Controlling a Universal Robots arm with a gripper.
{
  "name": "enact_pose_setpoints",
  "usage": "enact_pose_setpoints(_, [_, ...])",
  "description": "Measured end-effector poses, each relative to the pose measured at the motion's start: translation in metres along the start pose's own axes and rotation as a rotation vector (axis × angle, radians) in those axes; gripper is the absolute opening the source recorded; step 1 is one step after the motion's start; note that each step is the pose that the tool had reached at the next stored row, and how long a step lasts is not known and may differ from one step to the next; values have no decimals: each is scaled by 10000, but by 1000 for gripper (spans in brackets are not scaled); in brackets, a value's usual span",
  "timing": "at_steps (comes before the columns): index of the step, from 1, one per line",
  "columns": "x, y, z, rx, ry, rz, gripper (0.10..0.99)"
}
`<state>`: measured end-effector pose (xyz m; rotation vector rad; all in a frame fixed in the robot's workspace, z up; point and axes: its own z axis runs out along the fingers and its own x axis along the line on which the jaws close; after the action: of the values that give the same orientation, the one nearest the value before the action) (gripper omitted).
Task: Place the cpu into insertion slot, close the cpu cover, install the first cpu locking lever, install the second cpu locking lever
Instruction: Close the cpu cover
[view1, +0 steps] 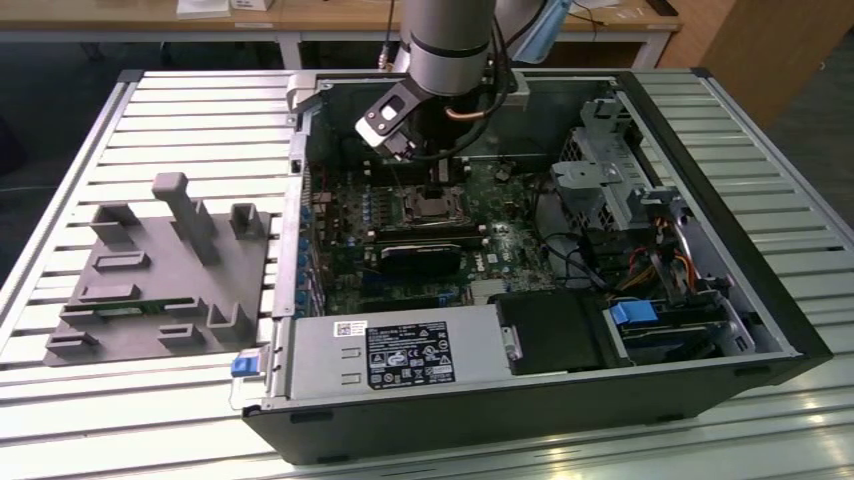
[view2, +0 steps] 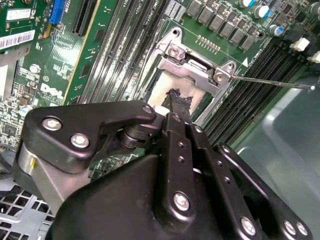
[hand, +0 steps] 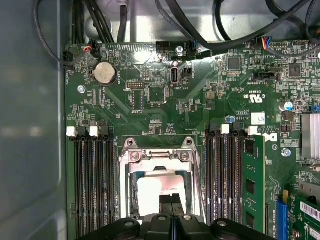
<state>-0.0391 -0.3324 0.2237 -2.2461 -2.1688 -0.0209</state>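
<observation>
A computer case (view1: 534, 425) is laid open on the slatted bench (view1: 200, 110), and a grey fixture (view1: 160, 270) is set on the bench toward the exterior view's left of the case. The arm (view1: 447, 45) is lowered into the case from above, over the middle of the green motherboard (hand: 150, 115).

The insertion slot (view1: 424, 210) is located between two banks of long black memory slots (hand: 92, 180). The cpu (hand: 152, 192) is seated in the insertion slot, and its pale flat top is seen in both wrist views. The cpu cover (hand: 160, 156) is laid down around the cpu, so that the chip is framed by the square cut-out. Two screw heads are seen on the hinge edge of the cover.

The gripper (view2: 176, 96) is positioned directly over the cpu. Its two dark fingers (hand: 166, 205) are pressed together, with a thin seam between them, and nothing is pinched. The fingertips are placed at the pale top of the chip, inside the cut-out; whether contact is made cannot be told.

In the second wrist view, a thin metal locking lever (view2: 270, 81) is angled away from one corner of the cover and is extended across the neighbouring memory slots. A round coin battery (hand: 105, 73) is mounted on the motherboard, well apart from the slot.
</observation>
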Motion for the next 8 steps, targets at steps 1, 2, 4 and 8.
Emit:
enact_pose_setpoints(1, [0, 0, 0, -1, 1, 0, 106])
enact_pose_setpoints(2, [0, 0, 0, -1, 0, -22, 106])
enact_pose_setpoints(4, [0, -1, 0, 7, -2, -317, 106])
enact_pose_setpoints(8, [0, -1, 3, 23, -5, -1049, 106])
